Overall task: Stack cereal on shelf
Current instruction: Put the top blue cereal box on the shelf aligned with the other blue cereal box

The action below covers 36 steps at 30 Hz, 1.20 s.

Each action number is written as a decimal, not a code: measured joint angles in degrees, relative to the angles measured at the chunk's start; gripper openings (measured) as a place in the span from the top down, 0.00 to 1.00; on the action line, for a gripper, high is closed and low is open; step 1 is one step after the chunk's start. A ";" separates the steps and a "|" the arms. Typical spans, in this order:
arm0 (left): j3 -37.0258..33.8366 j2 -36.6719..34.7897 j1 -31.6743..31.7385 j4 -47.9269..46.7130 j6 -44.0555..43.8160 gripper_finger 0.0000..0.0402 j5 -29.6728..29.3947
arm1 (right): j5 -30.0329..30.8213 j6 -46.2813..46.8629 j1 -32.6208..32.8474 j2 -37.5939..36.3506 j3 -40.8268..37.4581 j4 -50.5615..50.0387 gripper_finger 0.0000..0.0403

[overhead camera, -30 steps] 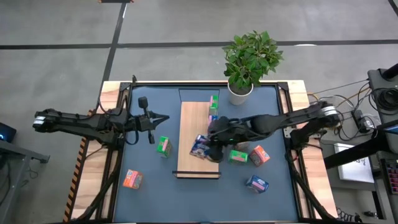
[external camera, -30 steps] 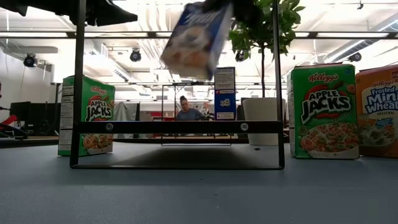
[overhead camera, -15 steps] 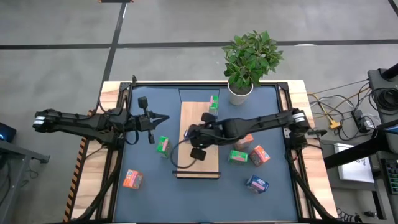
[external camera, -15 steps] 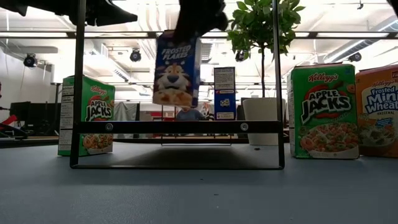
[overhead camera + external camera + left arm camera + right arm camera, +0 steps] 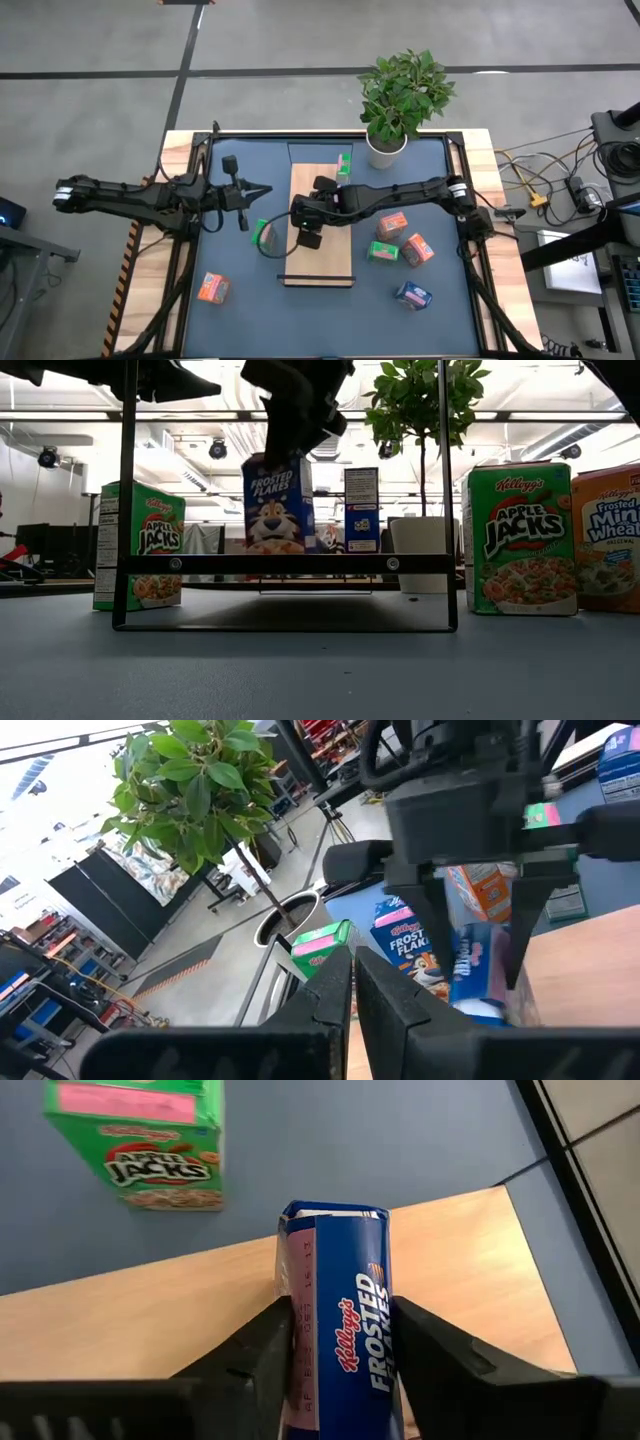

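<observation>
Right gripper [image 5: 303,212] has shifted from near the shelf's [image 5: 330,268] middle to just left of it. The blue Frosted Flakes box [image 5: 277,503], tilted and high a second ago, has come down upright onto the shelf. Fingers [image 5: 262,1355] now flank the box's sides more loosely than before, with the top of the box exposed between them.

"Kellogg's Frosted Flakes" on the blue box [image 5: 340,1330]; "Apple Jacks" (Kellogg's too) on the green box [image 5: 520,540]
</observation>
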 joint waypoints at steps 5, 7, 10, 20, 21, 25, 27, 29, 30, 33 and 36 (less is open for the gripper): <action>0.00 0.20 0.00 0.00 0.00 1.00 0.01 | 0.02 -0.04 -0.26 -0.04 0.23 0.12 0.51; 0.00 0.23 0.00 -0.05 -0.04 1.00 0.01 | 0.02 -0.07 -0.18 -0.15 0.60 0.11 0.49; 0.00 0.36 0.00 -0.03 -0.60 1.00 0.01 | -0.02 -0.08 -0.17 -0.27 1.54 -0.74 0.47; 0.00 6.20 -0.11 -0.37 -1.93 1.00 9.29 | 0.04 -5.49 0.54 -4.45 2.46 -10.22 0.60; 0.06 7.15 -0.15 -0.55 -2.03 1.00 9.31 | 0.04 -6.20 0.64 -5.20 1.81 -10.39 0.64; 1.39 11.39 -0.15 -0.36 -5.21 1.00 9.45 | 0.15 -7.56 1.52 -8.51 -1.42 -10.25 0.81; 2.06 13.86 -0.15 -0.13 -5.92 1.00 9.45 | 0.23 -7.51 2.08 -10.77 -3.84 -9.97 0.89; 2.99 16.42 -0.15 -0.42 -6.19 1.00 9.27 | 0.91 -7.08 2.80 -13.15 -7.32 -8.11 0.95; 3.65 17.70 -0.15 -0.25 -6.21 1.00 9.17 | 1.63 -6.85 3.22 -14.43 -9.31 -6.77 0.96; 5.75 21.44 -0.08 -0.55 -6.11 1.00 8.97 | 4.06 -6.51 4.66 -18.66 -16.51 -1.48 0.97; 7.44 25.06 0.11 -1.53 -5.59 1.00 5.50 | 5.12 -6.82 5.95 -23.34 -24.30 6.19 0.97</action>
